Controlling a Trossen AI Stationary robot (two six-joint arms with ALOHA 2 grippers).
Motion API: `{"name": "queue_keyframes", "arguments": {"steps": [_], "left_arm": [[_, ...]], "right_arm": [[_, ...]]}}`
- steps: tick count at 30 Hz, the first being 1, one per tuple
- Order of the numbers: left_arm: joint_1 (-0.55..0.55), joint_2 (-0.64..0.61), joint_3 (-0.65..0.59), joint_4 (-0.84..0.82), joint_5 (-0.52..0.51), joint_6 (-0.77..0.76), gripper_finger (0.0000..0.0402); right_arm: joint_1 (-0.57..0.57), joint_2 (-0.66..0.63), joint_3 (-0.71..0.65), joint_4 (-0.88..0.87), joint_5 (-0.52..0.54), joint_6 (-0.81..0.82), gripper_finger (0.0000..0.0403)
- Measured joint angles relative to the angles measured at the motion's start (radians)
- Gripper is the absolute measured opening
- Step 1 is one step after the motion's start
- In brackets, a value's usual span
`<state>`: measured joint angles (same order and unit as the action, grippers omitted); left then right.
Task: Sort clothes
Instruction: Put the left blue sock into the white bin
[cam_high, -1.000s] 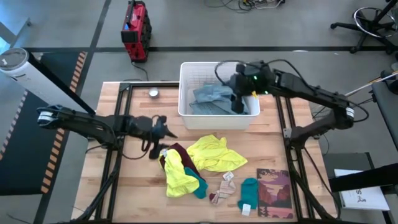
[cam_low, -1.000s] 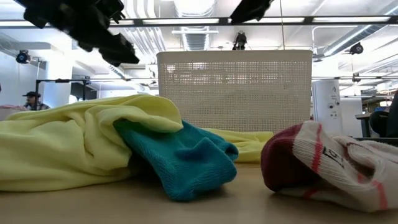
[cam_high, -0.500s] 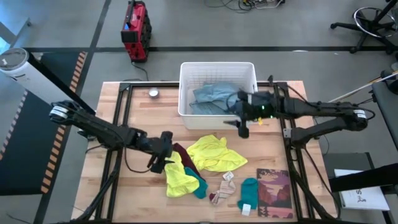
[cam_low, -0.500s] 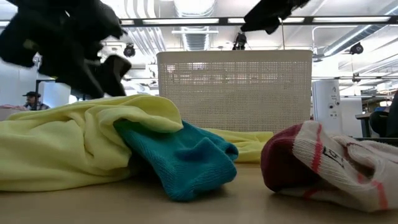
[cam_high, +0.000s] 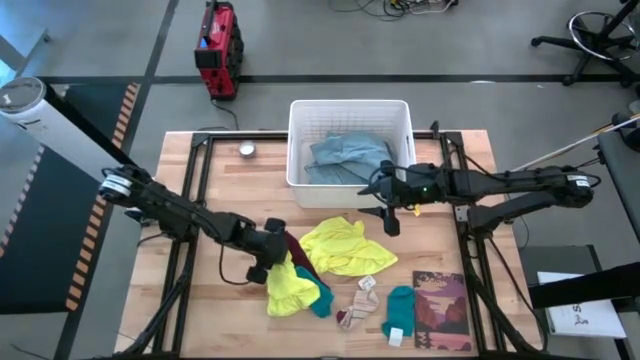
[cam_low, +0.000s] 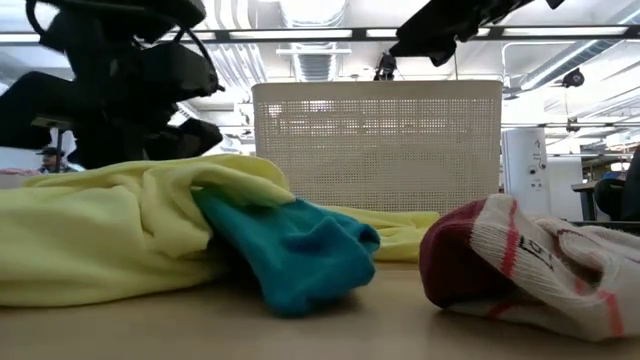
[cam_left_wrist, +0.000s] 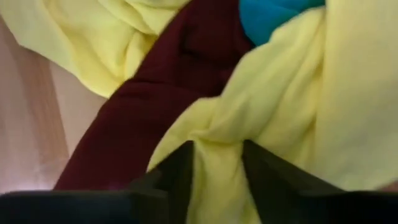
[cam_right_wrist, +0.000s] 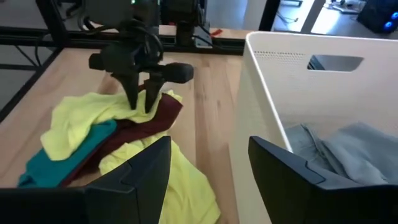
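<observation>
Wooden planks make up the surface, seen from above with a white basket at its far side holding a grey-blue garment. In front of the basket lies the heap of clothes: a neon yellow shirt, a second yellow piece with a maroon garment and a teal piece against it, then small socks and a teal sock. A printed mat sits at the near right corner. The left claw is down at the yellow and maroon edge of the heap. The right claw hovers just in front of the basket, empty.

From surface height, yellow cloth and teal cloth fill the foreground beside a striped sock, with the basket behind.

The left wrist camera shows its fingers narrowly parted around a fold of yellow fabric, maroon just beside it.

The right wrist camera shows its own fingers spread wide, holding nothing.
</observation>
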<state>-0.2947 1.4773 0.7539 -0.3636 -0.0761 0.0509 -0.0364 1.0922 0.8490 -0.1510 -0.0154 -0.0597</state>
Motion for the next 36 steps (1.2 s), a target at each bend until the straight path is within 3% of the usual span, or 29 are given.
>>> {"name": "queue_keyframes", "arguments": {"steps": [4, 13, 20, 25, 30, 36], "left_arm": [[-0.009, -0.005, 0.105, -0.181, -0.005, 0.011, 0.0015], [-0.031, -0.102, 0.301, -0.351, -0.010, 0.017, 0.0003], [-0.032, -0.223, 0.313, -0.341, -0.010, -0.028, 0.0001], [-0.036, -0.267, 0.280, -0.340, -0.010, -0.155, 0.0023], [-0.053, -0.273, 0.192, -0.301, -0.010, -0.248, 0.0072], [-0.090, -0.267, 0.029, -0.059, -0.011, -0.297, 0.0146]], "right_arm": [[0.002, 0.000, 0.000, 0.007, 0.000, -0.001, 0.0199], [0.007, -0.001, 0.000, 0.006, -0.012, 0.005, 0.0199], [0.073, 0.030, 0.000, 0.006, -0.094, 0.074, 0.0199], [0.163, 0.127, -0.002, 0.014, -0.128, 0.173, 0.0199], [0.240, 0.270, -0.002, 0.087, -0.166, 0.263, 0.0202], [0.298, 0.448, -0.002, 0.269, -0.195, 0.372, 0.0222]]}}
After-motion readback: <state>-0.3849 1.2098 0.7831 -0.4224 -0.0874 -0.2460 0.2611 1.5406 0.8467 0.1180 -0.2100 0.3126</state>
